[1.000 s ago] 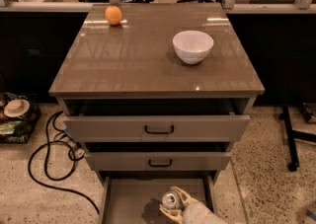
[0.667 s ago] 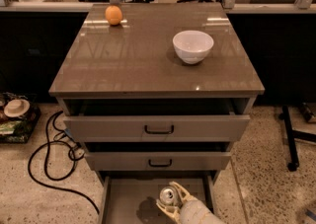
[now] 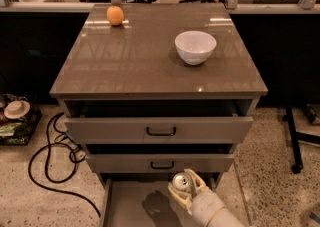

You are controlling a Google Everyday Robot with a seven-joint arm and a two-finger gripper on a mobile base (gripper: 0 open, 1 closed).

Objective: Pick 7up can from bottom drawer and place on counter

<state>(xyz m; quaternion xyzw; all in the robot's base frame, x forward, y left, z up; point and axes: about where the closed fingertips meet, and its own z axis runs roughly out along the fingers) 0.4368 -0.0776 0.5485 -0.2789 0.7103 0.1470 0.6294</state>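
The 7up can (image 3: 180,181), with a shiny silver top and a pale body, is held between the pale fingers (image 3: 198,180) of my gripper (image 3: 184,188). The gripper is shut on the can, at the bottom of the camera view. It holds the can above the grey floor of the open bottom drawer (image 3: 135,206), just in front of the middle drawer's face. The can's dark shadow lies on the drawer floor. The glossy brownish-grey counter (image 3: 145,66) tops the cabinet above.
A white bowl (image 3: 195,46) stands on the counter's right side and an orange fruit (image 3: 115,15) at its back left. Two drawers with black handles (image 3: 161,131) are pulled partly open above the gripper. Black cables (image 3: 47,166) lie on the left floor, and a black stand leg (image 3: 294,141) is on the right.
My gripper has risen and shifted slightly right with the can in it. The can now sits higher above the drawer floor, near the middle drawer's lower edge.
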